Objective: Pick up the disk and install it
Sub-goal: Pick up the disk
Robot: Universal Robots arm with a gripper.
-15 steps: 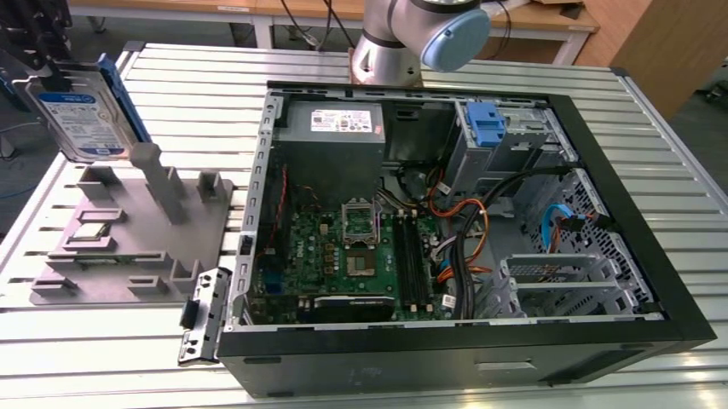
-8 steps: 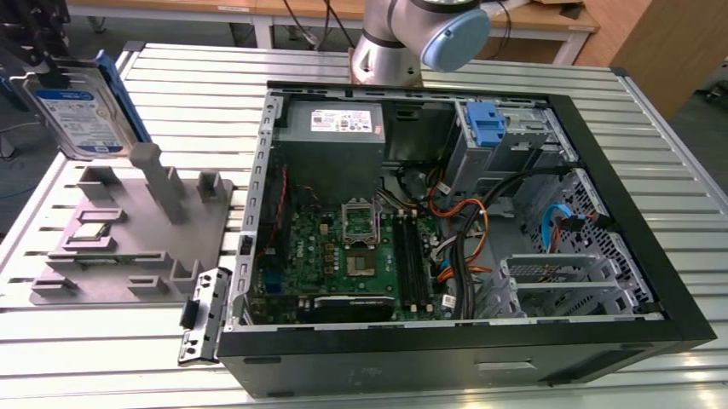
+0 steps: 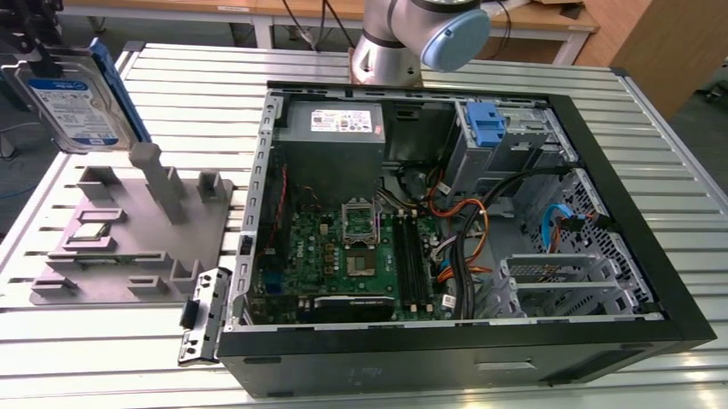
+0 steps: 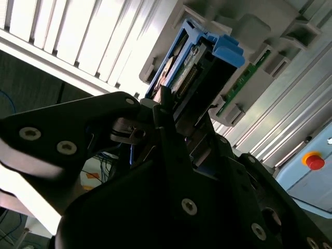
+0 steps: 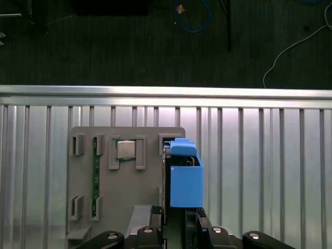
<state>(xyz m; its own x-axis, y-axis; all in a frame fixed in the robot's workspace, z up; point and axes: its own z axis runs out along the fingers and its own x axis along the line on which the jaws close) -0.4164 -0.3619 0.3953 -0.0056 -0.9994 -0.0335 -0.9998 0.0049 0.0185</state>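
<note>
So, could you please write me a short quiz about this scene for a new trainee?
1. True or false: the gripper is shut on the disk.
2. What colour is the bracket sitting in the drive bay of the computer case?
3. In the exterior view, the disk is: A) inside the computer case, B) upright near the grey fixture, C) lying flat on the fixture.

Key: 1 true; 2 blue; 3 B.

Silver-metal disk [image 3: 71,106] with smooth blue plastic rails [image 5: 185,181]; ribbed shiny metal table [image 3: 193,68]; matt grey fixture [image 3: 153,232]
</note>
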